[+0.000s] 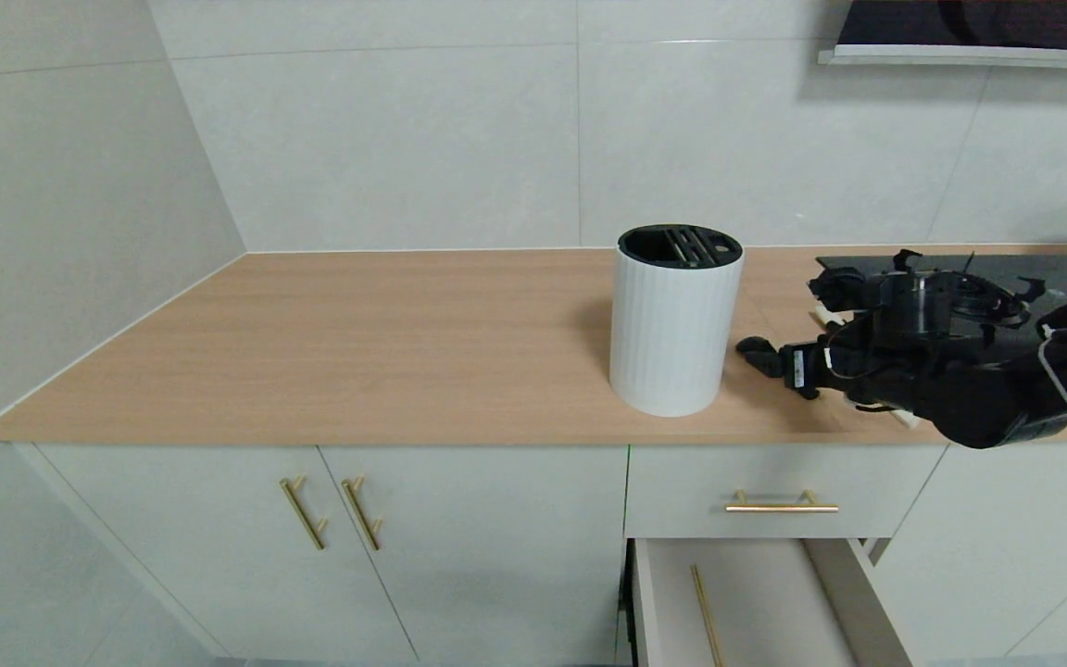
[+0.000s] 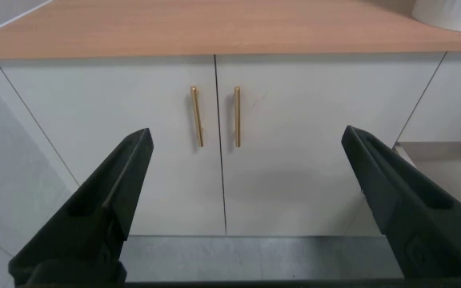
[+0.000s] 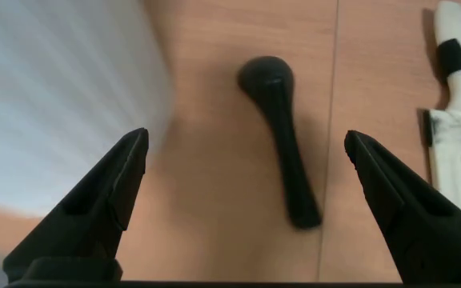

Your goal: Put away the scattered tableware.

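A black spoon point(image 3: 282, 144) lies flat on the wooden counter point(image 1: 357, 343), just right of the white ribbed utensil holder point(image 1: 675, 324) with its black slotted top. My right gripper point(image 3: 246, 208) hovers open over the spoon, one finger on each side and nothing between them. From the head view it point(image 1: 797, 366) sits low over the counter beside the holder, with the spoon's bowl point(image 1: 756, 350) poking out in front. A white-handled utensil point(image 3: 458, 136) lies beside the spoon, partly under my right arm. My left gripper point(image 2: 246, 208) is open below the counter, facing the cabinet doors point(image 2: 214, 144).
A black cooktop point(image 1: 960, 273) lies at the counter's right end. Below the counter a drawer point(image 1: 746, 602) stands pulled out with a thin golden stick point(image 1: 708, 607) inside. Tiled walls close the back and left.
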You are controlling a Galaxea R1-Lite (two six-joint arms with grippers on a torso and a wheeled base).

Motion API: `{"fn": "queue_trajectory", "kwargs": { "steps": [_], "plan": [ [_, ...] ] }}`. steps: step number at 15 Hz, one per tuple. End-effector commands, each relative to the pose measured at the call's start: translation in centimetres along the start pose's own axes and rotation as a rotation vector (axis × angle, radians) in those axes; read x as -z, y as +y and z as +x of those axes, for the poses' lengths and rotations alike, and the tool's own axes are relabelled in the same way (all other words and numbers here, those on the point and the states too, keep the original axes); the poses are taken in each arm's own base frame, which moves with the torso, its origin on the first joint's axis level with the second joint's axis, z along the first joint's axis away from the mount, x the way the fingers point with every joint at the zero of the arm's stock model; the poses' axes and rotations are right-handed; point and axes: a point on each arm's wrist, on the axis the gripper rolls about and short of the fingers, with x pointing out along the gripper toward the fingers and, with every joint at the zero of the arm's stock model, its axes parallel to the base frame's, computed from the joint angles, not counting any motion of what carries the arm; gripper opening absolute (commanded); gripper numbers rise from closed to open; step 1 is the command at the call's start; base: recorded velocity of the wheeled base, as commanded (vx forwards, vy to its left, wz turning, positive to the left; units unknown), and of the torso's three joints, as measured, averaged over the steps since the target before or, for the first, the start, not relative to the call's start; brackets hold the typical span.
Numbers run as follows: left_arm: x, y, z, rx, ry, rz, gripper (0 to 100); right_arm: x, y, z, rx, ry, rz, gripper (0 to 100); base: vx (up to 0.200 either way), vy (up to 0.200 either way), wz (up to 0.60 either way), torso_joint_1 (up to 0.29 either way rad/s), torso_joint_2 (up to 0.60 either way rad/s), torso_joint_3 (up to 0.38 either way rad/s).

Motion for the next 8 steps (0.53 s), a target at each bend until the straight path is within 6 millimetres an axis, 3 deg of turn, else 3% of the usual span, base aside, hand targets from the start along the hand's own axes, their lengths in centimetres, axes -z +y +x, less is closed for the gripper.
{"fn": "queue_trajectory", "kwargs": {
  "steps": [1, 3, 8],
  "plan": [
    [0.0, 0.0, 0.0, 0.000, 0.001, 0.000, 100, 1.9, -1.1, 1.6, -0.012, 0.049, 0.000, 100, 0.000, 0.000, 0.00, 0.000, 0.00, 0.000],
    [0.0, 0.0, 0.0, 0.000, 0.001, 0.000, 100, 1.9, -2.1, 1.5, -0.034, 0.044, 0.011, 100, 0.000, 0.000, 0.00, 0.000, 0.00, 0.000],
    [0.0, 0.0, 0.0, 0.000, 0.001, 0.000, 100, 2.3, -2.4, 2.0, -0.028, 0.053, 0.013, 100, 0.000, 0.000, 0.00, 0.000, 0.00, 0.000]
  ]
}}
